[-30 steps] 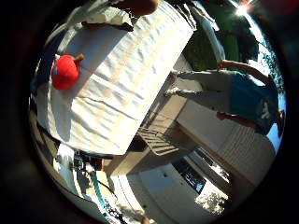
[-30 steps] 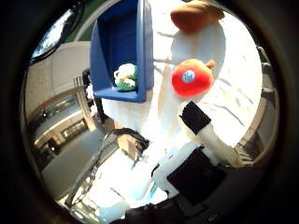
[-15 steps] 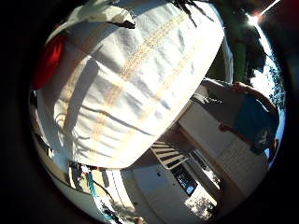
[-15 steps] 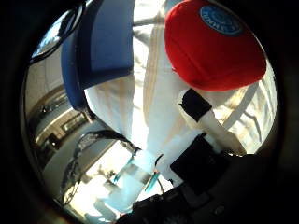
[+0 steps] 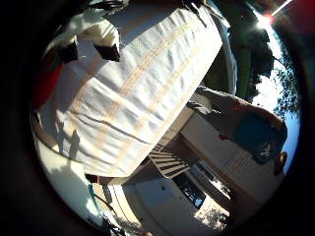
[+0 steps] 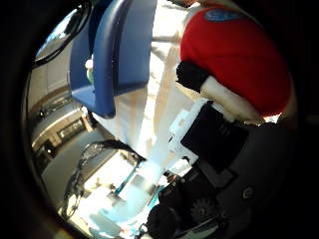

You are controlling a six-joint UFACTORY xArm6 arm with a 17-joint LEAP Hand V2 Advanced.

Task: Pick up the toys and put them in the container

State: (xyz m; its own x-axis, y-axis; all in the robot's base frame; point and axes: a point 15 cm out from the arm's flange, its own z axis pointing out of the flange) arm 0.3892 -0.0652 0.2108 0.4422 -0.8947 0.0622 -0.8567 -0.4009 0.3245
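The robot hand (image 6: 219,134) lay against the red toy (image 6: 239,59), one white, black-tipped finger (image 6: 199,82) pressed on its surface; whether the fingers were curled round it could not be told. The red toy filled much of the thumb side view, close to the palm, resting on the bench (image 5: 142,88) with its white striped cloth. A blue patch (image 6: 222,15) sat on the toy; its print was unreadable. The blue container (image 6: 119,55) stood beside the toy on the cloth, with a small green and white toy (image 6: 89,69) inside.
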